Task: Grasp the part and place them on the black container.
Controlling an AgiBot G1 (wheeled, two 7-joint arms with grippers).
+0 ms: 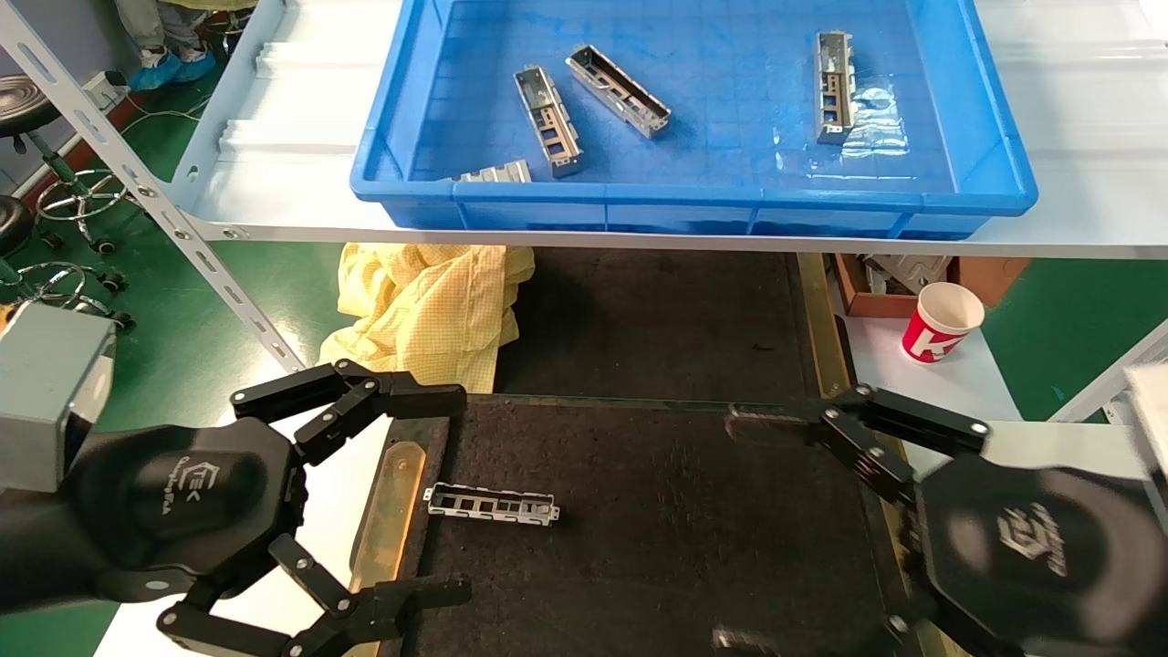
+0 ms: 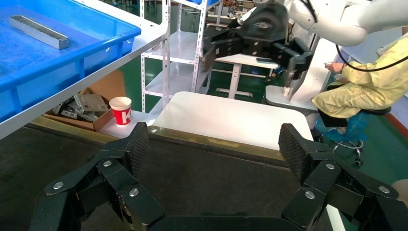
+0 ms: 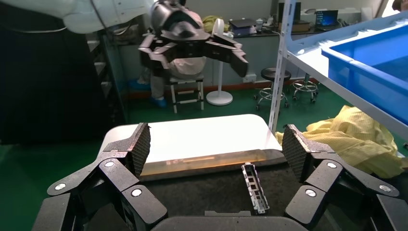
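One silver-grey part (image 1: 493, 504) lies flat on the black container (image 1: 657, 547), near its left brass strip. It also shows in the right wrist view (image 3: 255, 187). My left gripper (image 1: 447, 495) is open and empty, hovering at the container's left edge with the part just right of its fingertips. In its wrist view (image 2: 216, 149) only black felt (image 2: 192, 178) lies between the jaws. My right gripper (image 1: 735, 529) is open and empty over the container's right side, also shown in its wrist view (image 3: 216, 149). Several more parts (image 1: 547, 119) lie in the blue bin (image 1: 693, 205).
The blue bin stands on a white shelf (image 1: 274, 137) above and behind the container. A yellow cloth (image 1: 429, 301) lies at the back left. A red paper cup (image 1: 940, 324) and a cardboard box (image 1: 876, 283) are at the back right.
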